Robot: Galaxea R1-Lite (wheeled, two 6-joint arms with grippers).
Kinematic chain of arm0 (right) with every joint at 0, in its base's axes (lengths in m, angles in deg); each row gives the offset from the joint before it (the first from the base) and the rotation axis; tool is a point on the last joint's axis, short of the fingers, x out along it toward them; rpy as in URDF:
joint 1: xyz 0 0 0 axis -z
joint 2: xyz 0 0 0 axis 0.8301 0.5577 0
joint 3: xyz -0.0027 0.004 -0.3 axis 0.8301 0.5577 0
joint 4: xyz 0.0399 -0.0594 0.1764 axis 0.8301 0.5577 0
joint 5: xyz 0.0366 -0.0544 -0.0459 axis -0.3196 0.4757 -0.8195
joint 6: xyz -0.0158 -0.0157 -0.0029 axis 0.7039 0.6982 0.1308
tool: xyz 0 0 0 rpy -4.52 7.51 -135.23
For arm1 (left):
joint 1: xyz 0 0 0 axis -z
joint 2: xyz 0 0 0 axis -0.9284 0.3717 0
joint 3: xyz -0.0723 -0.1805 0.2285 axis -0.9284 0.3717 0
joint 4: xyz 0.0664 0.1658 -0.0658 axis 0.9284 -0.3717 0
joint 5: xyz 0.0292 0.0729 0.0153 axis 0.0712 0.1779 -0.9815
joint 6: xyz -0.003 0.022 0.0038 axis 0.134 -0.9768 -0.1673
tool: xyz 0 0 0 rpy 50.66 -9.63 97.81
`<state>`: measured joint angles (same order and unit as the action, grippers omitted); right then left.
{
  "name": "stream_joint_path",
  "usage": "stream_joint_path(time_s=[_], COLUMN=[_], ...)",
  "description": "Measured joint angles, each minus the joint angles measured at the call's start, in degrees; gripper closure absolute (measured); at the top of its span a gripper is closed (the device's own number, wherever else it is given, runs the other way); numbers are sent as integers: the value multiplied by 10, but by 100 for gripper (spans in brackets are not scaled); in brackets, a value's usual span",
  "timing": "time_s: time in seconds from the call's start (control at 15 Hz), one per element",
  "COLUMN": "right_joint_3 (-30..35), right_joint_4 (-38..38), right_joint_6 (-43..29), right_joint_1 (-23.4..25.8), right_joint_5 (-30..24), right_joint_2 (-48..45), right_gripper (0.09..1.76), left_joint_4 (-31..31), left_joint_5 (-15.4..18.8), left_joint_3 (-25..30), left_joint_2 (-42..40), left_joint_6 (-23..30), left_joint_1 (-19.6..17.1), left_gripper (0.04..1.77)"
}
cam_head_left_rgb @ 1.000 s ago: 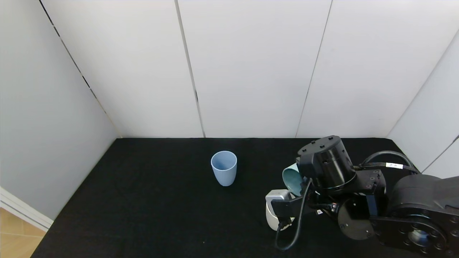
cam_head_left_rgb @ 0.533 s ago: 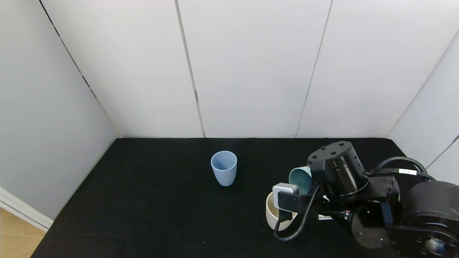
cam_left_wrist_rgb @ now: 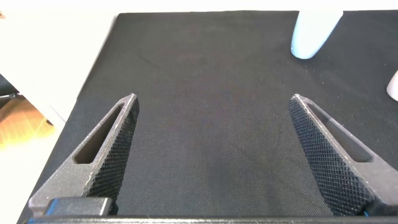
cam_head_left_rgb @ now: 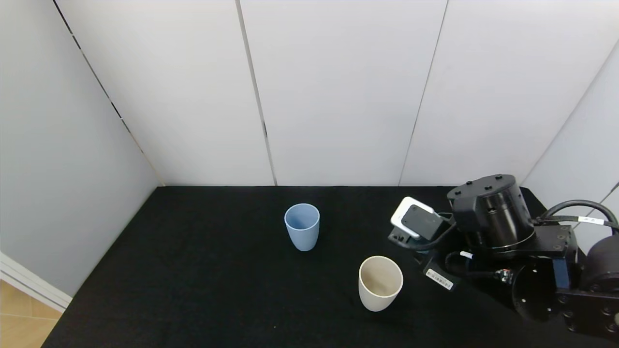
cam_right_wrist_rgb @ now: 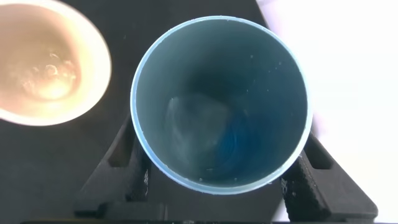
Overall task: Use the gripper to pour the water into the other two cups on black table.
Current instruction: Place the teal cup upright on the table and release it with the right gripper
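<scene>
In the right wrist view my right gripper (cam_right_wrist_rgb: 219, 171) is shut on the teal-green cup (cam_right_wrist_rgb: 186, 118). The cup is held upright, mouth toward the camera, with a little water at its bottom. The cream-white cup (cam_right_wrist_rgb: 43, 68) stands beside it with water inside. In the head view the right wrist (cam_head_left_rgb: 491, 212) hovers right of and behind the cream-white cup (cam_head_left_rgb: 380, 282) and hides the teal-green cup. The light blue cup (cam_head_left_rgb: 302, 226) stands mid-table on the black table (cam_head_left_rgb: 193, 270). My left gripper (cam_left_wrist_rgb: 214, 99) is open and empty, well above the cloth.
White wall panels (cam_head_left_rgb: 338, 96) enclose the table at the back and both sides. The table's left edge (cam_head_left_rgb: 63, 309) drops to a wooden floor. In the left wrist view the light blue cup (cam_left_wrist_rgb: 314, 31) stands farther off.
The right gripper had the teal-green cup tipped over the cream-white cup. It has turned the cup back upright and drawn away to the right and back, uncovering the cream-white cup.
</scene>
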<state>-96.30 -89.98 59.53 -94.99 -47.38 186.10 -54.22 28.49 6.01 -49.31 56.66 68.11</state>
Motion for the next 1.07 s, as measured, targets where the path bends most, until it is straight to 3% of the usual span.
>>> stream_joint_path(time_s=[0.2,0.67,1.07], right_joint_3=[20,168,235], right_joint_4=[-13,-320,-423], right_joint_6=[-54,-131,-180], right_joint_1=[54,185,260], right_joint_5=[-69,-176,-219], right_joint_2=[-24,-8,59], right_gripper=[68,68,68], left_joint_4=[0,0,0], left_joint_5=[0,0,0], left_joint_3=[0,0,0], left_joint_2=[0,0,0], left_joint_6=[0,0,0], left_joint_1=[0,0,0], left_gripper=[9,9,9])
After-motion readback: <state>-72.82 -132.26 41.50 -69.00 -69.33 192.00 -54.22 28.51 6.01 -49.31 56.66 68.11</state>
